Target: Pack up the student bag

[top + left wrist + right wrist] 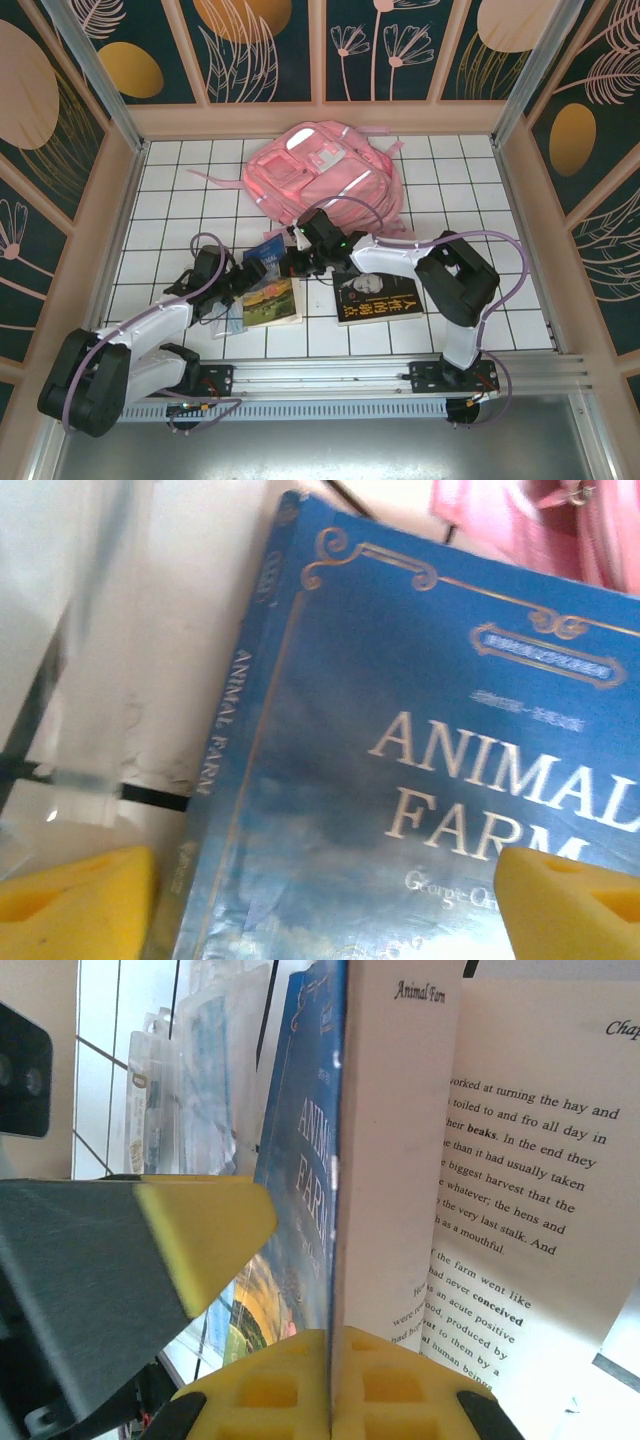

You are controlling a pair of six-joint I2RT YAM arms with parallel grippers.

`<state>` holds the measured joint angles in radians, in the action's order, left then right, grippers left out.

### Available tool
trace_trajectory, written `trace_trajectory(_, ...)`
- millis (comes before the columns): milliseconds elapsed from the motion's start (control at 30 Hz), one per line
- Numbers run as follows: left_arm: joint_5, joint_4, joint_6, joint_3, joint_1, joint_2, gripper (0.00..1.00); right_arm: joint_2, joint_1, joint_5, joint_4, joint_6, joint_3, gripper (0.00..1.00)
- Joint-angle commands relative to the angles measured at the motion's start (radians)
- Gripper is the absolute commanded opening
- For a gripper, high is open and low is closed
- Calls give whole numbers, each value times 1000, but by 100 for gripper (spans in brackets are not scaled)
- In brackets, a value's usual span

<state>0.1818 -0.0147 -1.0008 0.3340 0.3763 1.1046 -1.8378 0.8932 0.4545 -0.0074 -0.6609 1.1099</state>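
**Ready to load**

My left pincer gapes wide over the blue paperback book, Animal Farm. My right pincer is clamped on that book's edge. The large soft pink fabric backpack lies slumped at the back centre of the white tiled table. I judge it light and floppy, silver strips slick; a strap or seam seems the best hold. A black-covered book lies rightward; panelled walls hem us in.
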Motion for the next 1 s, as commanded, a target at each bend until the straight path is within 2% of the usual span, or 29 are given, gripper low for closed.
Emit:
trace_trajectory(0, -66, 87, 49, 14, -5, -49, 99, 73, -52, 48, -5, 22, 15, 0)
trace_trajectory(200, -41, -140, 92, -3, -5, -129, 99, 160, -148, 232, 50, 46, -5, 0)
trace_trajectory(367, 42, -423, -3, -72, -5, -87, 99, 169, -167, 237, -11, 94, 52, 0)
trace_trajectory(533, 115, -823, -159, -165, -5, 53, 99, 169, -175, 261, -21, 109, 84, 0)
trace_trajectory(733, 182, -1071, -212, -178, -5, 270, 99, 178, -186, 299, 20, 95, 58, 0)
trace_trajectory(833, 247, -1259, -271, -176, -5, 377, 94, 172, -200, 330, 88, 63, 10, 0)
trace_trajectory(967, 328, -1516, -368, -162, -4, 521, 83, 161, -224, 361, 220, 3, -78, 0)
